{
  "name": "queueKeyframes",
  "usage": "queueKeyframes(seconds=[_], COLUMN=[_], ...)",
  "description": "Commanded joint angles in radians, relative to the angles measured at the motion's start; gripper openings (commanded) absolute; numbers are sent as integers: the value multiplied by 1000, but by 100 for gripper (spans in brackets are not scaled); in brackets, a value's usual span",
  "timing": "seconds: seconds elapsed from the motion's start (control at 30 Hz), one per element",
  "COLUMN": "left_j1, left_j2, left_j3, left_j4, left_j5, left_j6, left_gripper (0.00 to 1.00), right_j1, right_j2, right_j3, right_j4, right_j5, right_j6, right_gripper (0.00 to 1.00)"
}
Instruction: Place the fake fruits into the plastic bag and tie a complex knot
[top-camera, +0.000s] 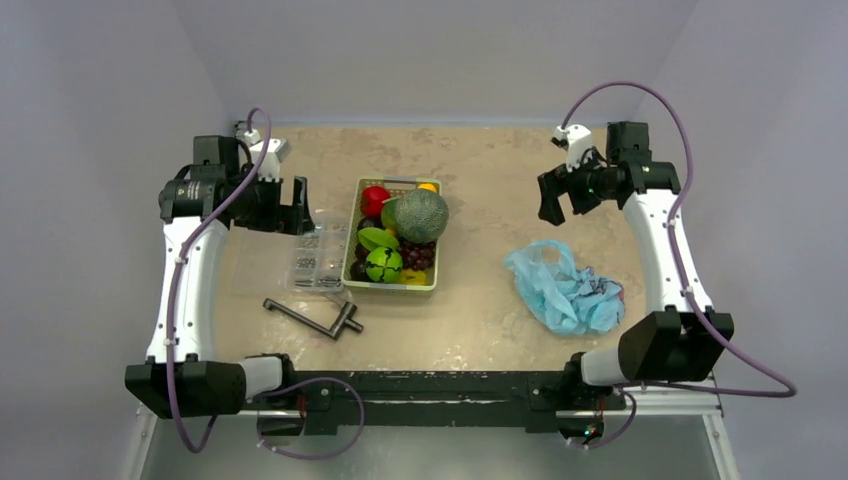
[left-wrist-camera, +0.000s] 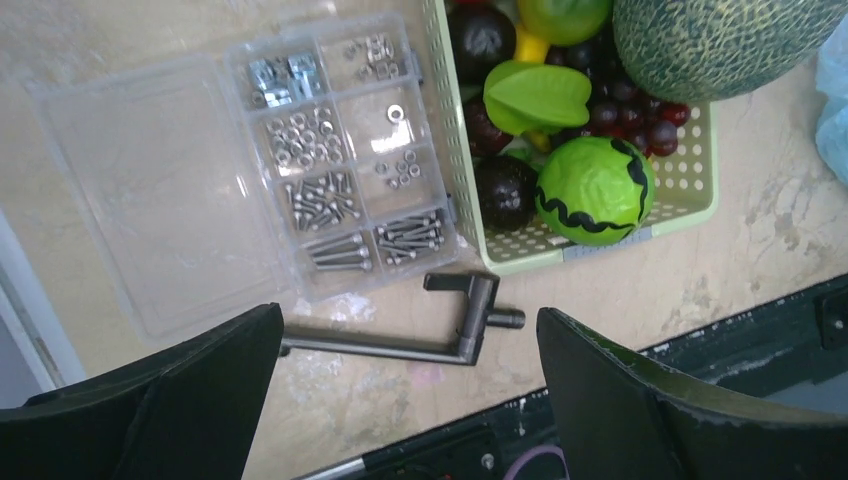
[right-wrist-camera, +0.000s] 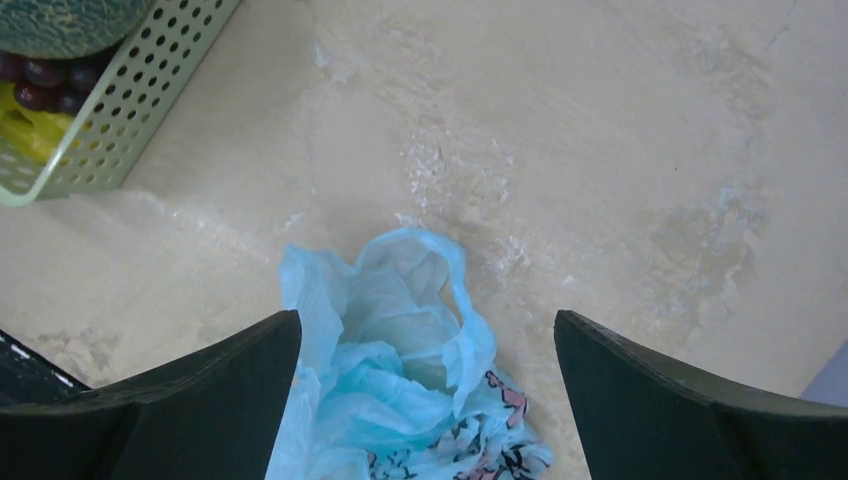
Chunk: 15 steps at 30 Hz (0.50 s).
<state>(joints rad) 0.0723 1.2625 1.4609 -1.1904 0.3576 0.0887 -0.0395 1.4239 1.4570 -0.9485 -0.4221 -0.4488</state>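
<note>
Right of the basket (top-camera: 351, 245), crumpled light-blue plastic bag (top-camera: 565, 290); left tool (left-wrist-camera: 408, 318), right tool (right-wrist-camera: 428, 318) released, empty.

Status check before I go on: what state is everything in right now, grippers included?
Fruits: piled in the basket, none bagged.
Basket: upright, full.
Bag: crumpled, lying loose, untied.
Box: lid open, folded out flat.
Crank: lying flat, not held.
Left gripper: open, empty.
Right gripper: open, empty, above the bag.
</note>
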Motion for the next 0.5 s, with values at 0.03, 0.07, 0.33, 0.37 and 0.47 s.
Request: queueKeyframes(seconds=[0.03, 0.07, 0.33, 0.37, 0.47], left_j1=[4, 4, -26, -26, -27], left_j2=[-72, -66, 98, 136, 205], left_j3=[74, 102, 387, 448, 534], left_j4=[117, 99, -1, -45, -38], left_j5=[39, 112, 380, 423, 521], left_j6=[34, 74, 215, 243, 213], left_gripper=[100, 100, 100, 100, 100], right_j1=[0, 0, -60, -89, -171], right_j2=[-85, -98, -154, -144, -95], right_j3=[-59, -90, -319, -321, -314], right_j4=[-148, -155, -143, -149, -182], right_j5=[108, 139, 285, 280, 261], right_j6=[-146, -165, -274, -291, -343], right_gripper=[99, 99, 99, 99, 99])
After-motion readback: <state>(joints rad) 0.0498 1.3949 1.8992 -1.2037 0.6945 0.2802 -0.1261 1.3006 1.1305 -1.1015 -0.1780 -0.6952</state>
